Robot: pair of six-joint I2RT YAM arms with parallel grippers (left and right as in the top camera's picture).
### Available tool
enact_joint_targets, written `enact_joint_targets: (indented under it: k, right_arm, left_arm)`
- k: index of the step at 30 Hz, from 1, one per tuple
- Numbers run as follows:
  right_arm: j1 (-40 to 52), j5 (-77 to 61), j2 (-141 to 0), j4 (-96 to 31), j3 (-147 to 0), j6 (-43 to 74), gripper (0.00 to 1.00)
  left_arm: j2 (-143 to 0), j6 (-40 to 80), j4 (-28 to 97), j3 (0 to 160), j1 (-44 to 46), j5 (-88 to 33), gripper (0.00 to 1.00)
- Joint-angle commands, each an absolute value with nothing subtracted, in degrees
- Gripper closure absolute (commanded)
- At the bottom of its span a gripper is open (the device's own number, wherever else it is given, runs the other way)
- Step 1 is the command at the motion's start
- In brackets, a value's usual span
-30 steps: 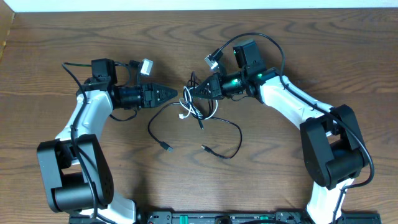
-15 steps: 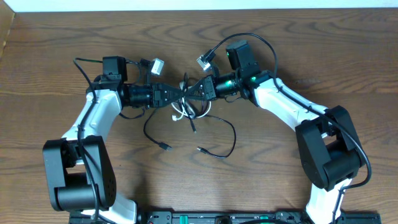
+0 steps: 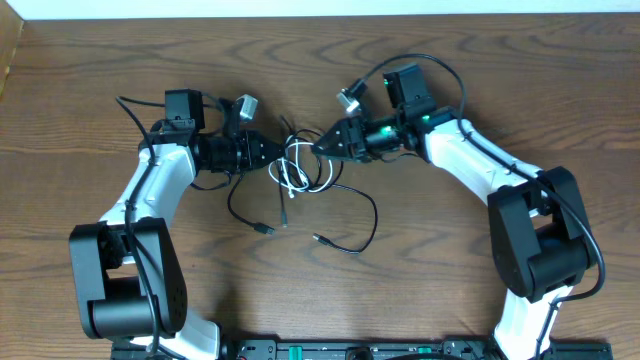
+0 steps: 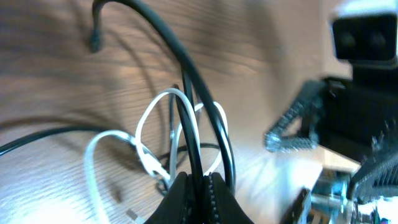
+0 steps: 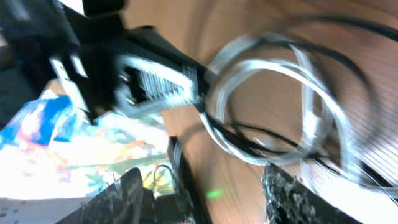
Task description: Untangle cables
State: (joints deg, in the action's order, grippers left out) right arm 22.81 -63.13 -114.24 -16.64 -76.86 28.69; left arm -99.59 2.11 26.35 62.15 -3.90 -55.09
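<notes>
The cables (image 3: 300, 168) lie in a tangle at the table's middle: a looped white cable (image 3: 293, 176) wound with thin black ones whose plug ends (image 3: 266, 230) trail toward the front. My left gripper (image 3: 274, 157) is shut on a black cable (image 4: 198, 140) at the tangle's left edge; in the left wrist view that cord runs straight up out of the left gripper (image 4: 199, 185), with the white cable (image 4: 147, 155) looping beside it. My right gripper (image 3: 323, 148) stands open just right of the tangle. In the right wrist view the white loops (image 5: 273, 93) lie ahead of the right gripper (image 5: 202, 175), nothing between its fingers.
A second black cable curves right and forward to a plug (image 3: 320, 240). Thicker arm wires arch over both wrists (image 3: 420, 62). The table's back edge (image 3: 320, 14) runs close behind the arms.
The left gripper moved down at the tangle and shut on a black cable. The right gripper opened, let go of the tangle and drew back to the right.
</notes>
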Motion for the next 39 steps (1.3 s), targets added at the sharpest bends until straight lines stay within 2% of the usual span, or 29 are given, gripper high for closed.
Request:
enact_joint_targets:
  k: [1, 6, 11, 16, 21, 27, 31, 39]
  right_arm:
    - [23.8, -60.8, -113.2, -20.9, -77.0, 21.6, 0.39]
    - [26.0, -60.5, -113.2, -24.8, -77.0, 19.0, 0.39]
    - [28.7, -51.5, -113.2, -25.6, -77.0, 19.0, 0.39]
    - [29.3, -43.0, -113.2, -25.1, -77.0, 19.2, 0.42]
    - [29.6, -37.8, -113.2, -24.6, -77.0, 14.6, 0.59]
    - [29.6, -40.5, -113.1, -23.7, -77.0, 6.0, 0.57]
    - [29.6, -47.0, -113.1, -23.2, -77.0, 1.0, 0.56]
    - [30.7, -47.0, -113.1, -23.6, -77.0, -6.7, 0.59]
  left_arm:
    - [-99.6, 14.3, 26.1, 61.9, -3.8, -46.6, 0.93]
    - [-99.6, 26.6, 25.6, 61.9, -3.8, -46.6, 0.92]
    - [-99.6, 27.7, 25.6, 61.9, -3.8, -43.6, 0.93]
    - [-99.6, 16.2, 27.0, 61.9, -3.8, -35.8, 0.93]
    - [-99.6, 2.9, 27.5, 61.9, -3.8, -39.8, 0.92]
    - [-99.6, -14.2, 28.0, 61.9, -3.8, -55.2, 0.92]
    - [-99.6, -18.2, 28.1, 61.9, -3.8, -61.9, 0.92]
    - [-99.6, -22.7, 29.7, 61.9, -3.8, -69.1, 0.93]
